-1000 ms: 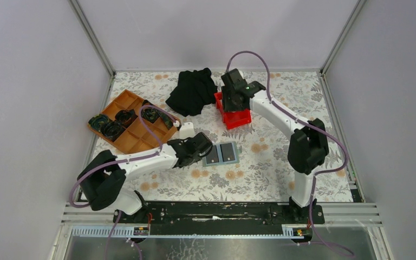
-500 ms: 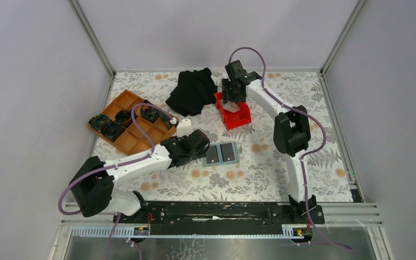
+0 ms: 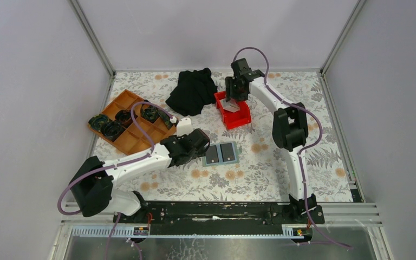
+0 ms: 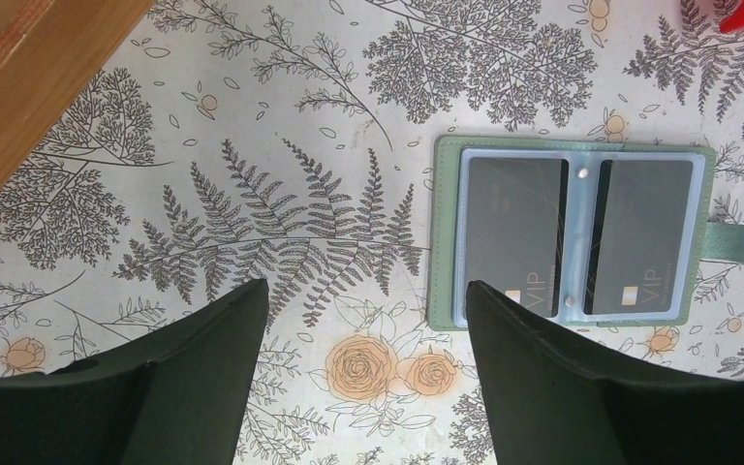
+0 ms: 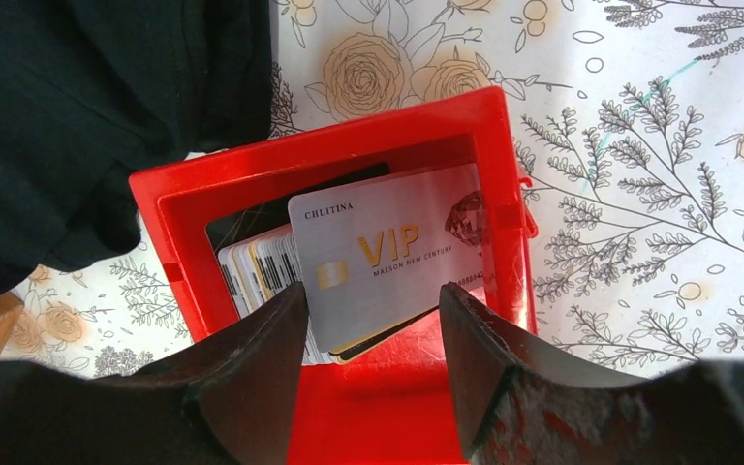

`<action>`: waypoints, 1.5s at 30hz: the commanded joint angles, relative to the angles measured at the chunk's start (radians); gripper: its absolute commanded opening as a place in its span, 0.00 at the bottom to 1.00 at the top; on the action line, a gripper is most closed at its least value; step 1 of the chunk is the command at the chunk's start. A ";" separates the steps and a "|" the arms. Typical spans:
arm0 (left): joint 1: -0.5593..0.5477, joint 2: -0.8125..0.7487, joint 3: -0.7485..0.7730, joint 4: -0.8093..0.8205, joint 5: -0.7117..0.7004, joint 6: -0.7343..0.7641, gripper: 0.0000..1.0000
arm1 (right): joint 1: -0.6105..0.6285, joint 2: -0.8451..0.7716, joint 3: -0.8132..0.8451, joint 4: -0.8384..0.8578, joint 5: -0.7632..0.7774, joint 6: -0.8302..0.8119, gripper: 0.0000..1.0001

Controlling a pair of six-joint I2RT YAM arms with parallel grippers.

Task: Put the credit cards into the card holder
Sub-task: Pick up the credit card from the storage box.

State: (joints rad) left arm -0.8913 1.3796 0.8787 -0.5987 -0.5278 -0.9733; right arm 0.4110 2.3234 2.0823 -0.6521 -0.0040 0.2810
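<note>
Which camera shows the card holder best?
Left wrist: the card holder lies open and large in frame, a dark card in each half. The top view shows it small; the right wrist view misses it.

Grey-green card holder (image 4: pixel 444 232) open flat on the table (image 4: pixel 252 145), two dark VIP cards (image 4: pixel 513 232) seated in its clear slots, silver VIP card (image 5: pixel 387 257) face-up atop a leaning stack of credit cards (image 5: pixel 252 271) inside the red bin (image 5: pixel 320 155)

- A robot lab booth: plain grey walls (image 3: pixel 32 81) in a bare metal frame (image 3: pixel 92 38).
- Left arm (image 3: pixel 135 162) and right arm (image 3: pixel 299 173) bolted to one black rail (image 3: pixel 216 211) (flowered tablecloth (image 3: pixel 260 179) beyond).
</note>
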 commanded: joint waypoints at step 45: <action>-0.003 0.011 0.003 -0.012 -0.026 -0.056 0.82 | -0.012 -0.086 0.016 0.005 -0.212 0.031 0.31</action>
State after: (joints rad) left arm -0.8913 1.3922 0.8864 -0.5991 -0.5350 -1.0172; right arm 0.3927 2.3196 2.0960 -0.6460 -0.1688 0.2928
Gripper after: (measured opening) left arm 0.819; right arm 0.316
